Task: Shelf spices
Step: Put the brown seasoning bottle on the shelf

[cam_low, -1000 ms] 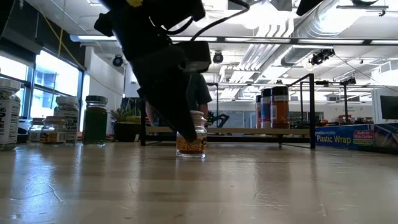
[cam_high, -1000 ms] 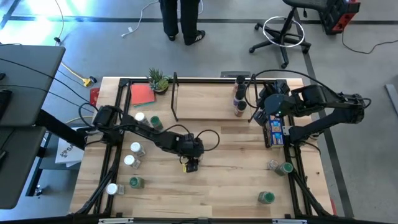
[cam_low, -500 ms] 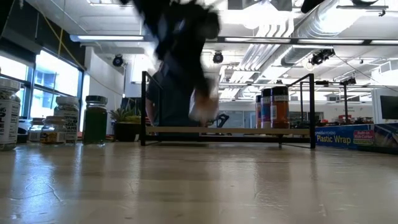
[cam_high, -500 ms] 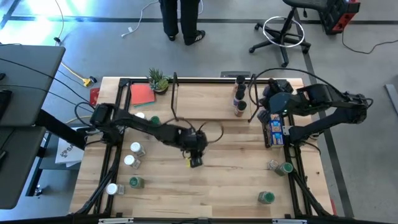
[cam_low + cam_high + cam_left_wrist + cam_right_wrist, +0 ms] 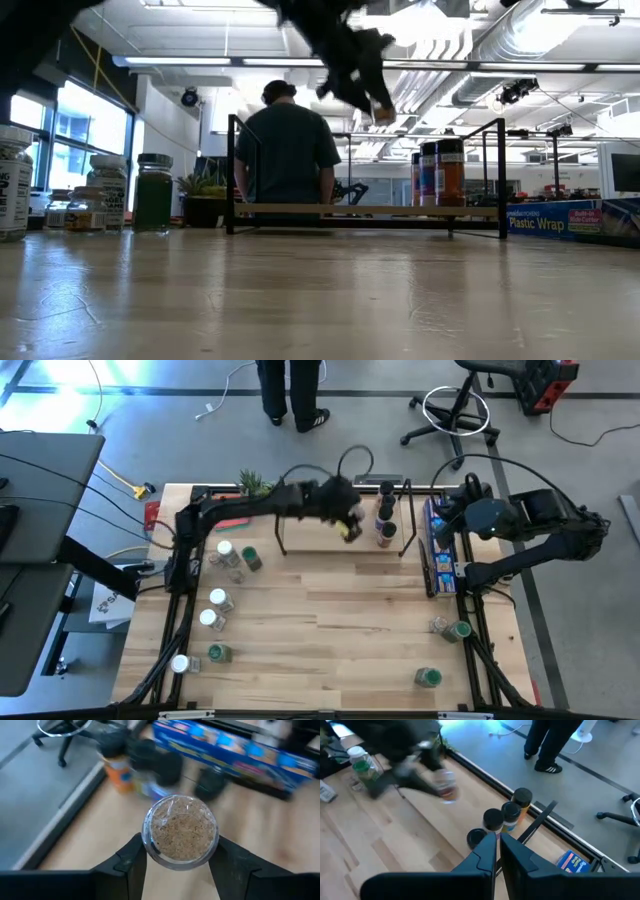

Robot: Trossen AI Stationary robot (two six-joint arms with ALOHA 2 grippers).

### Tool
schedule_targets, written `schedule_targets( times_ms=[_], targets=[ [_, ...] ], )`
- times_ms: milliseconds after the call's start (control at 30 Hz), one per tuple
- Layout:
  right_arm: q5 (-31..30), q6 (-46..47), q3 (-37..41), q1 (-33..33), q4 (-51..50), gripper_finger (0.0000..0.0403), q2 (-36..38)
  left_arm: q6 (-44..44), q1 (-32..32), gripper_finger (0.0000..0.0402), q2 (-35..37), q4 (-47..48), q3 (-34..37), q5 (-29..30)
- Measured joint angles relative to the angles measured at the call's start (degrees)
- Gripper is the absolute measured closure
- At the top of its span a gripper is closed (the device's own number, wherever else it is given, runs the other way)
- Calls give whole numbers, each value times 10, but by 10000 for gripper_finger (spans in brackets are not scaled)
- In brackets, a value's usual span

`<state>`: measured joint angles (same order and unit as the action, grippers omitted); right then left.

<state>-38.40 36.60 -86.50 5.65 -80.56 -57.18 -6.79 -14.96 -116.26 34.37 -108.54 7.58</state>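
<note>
Held jar: while it is carried above the table, a small clear-topped jar of brownish granules is clamped between the two dark fingers of the left tool; in the high view it hangs over the shelf's board, near the jars already standing there.
Shelf: a low light-wood rack with a thin black metal frame is set at the table's far edge, between a small green plant and a long blue box.
Shelved jars: a short row of dark-capped jars is stood at the shelf's right end, an orange-labelled one among them.
Loose jars: white-topped and green-topped jars are gathered on the light wooden table at its left side; further green-topped jars are seen near the right front corner.
Right tool: its fingers are closed together on nothing, held beyond the shelf's right end.
Room: a person's legs are seen on the floor beyond the table.
</note>
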Motion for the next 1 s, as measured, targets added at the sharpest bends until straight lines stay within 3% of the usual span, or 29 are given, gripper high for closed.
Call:
schedule_targets(
  times_ms=[333,667,1000],
  targets=[
    [-10,25,0,0,0,386,-10,52,-96,235,-129,-54,-62,-61],
    [-13,37,0,0,-2,386,-17,77,-105,235,-185,-98,-62,-85],
    [-15,41,0,0,-2,386,-21,85,-106,194,-206,-113,-62,-68]
  ],
)
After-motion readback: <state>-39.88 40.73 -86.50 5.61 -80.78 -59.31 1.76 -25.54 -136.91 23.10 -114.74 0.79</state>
